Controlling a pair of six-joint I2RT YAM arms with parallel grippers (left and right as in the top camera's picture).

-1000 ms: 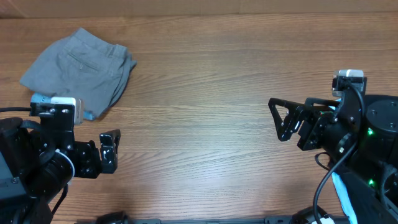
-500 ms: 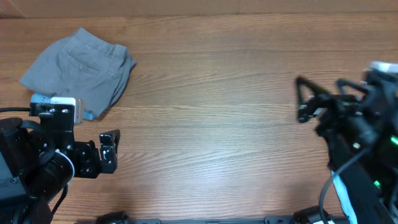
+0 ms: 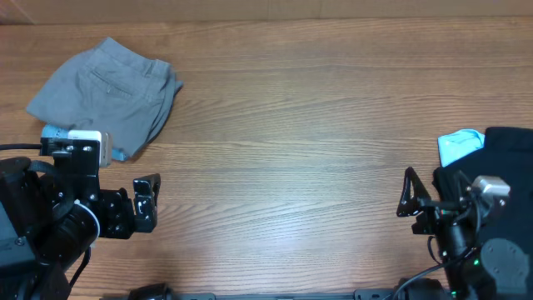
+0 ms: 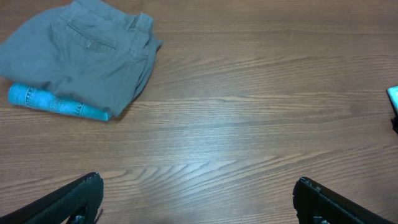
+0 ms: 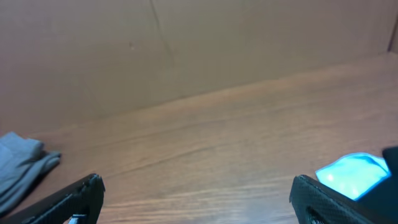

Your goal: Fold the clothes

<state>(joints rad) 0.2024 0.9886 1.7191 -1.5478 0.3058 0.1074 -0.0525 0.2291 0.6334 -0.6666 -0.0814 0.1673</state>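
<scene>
One pair of grey shorts (image 3: 104, 92) beyond left hand (image 3: 147, 202)

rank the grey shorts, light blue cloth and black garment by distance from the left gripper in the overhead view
From the left gripper:
1. shorts, top left, on its own side.
2. light blue cloth, far right.
3. black garment, right edge, just past the cloth.

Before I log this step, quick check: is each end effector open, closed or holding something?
Left end effector: open, holding nothing.
Right end effector: open, holding nothing.
</scene>
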